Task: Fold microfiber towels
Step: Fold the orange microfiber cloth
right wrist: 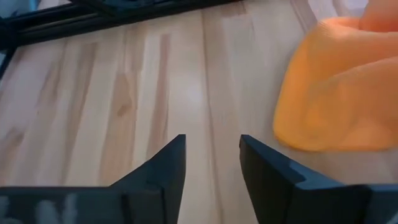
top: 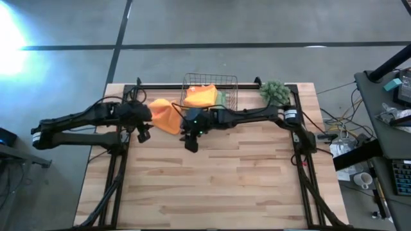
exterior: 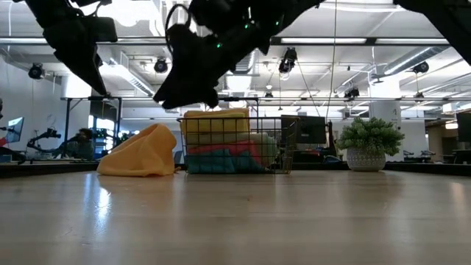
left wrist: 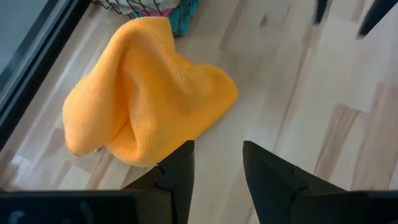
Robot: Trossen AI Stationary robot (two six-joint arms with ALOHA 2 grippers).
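- Two grippers hang above the far half of your table, and both are empty.
- Your left gripper sits left of centre, raised off the wood. Its fingers stand apart with nothing between them, and the wrist view shows bare boards in the gap.
- Just beyond those fingertips lies the orange towel, crumpled into a loose mound on the table, not folded. From above you see it between the left gripper and the wire basket, touching or almost touching the basket's left side.
- Your right gripper hovers just near of the basket, close to the table's middle. Its fingers are also released, gripping nothing, with the wood showing between them. The same orange towel sits off to one side in its wrist view, clear of the fingers.
- The wire basket stands at the far edge, centre. A second orange towel lies heaped on top inside it.
- From table height you can make out a yellow towel, a pink towel and a teal towel stacked in the basket.
- A small green potted plant stands right of the basket at the far edge.
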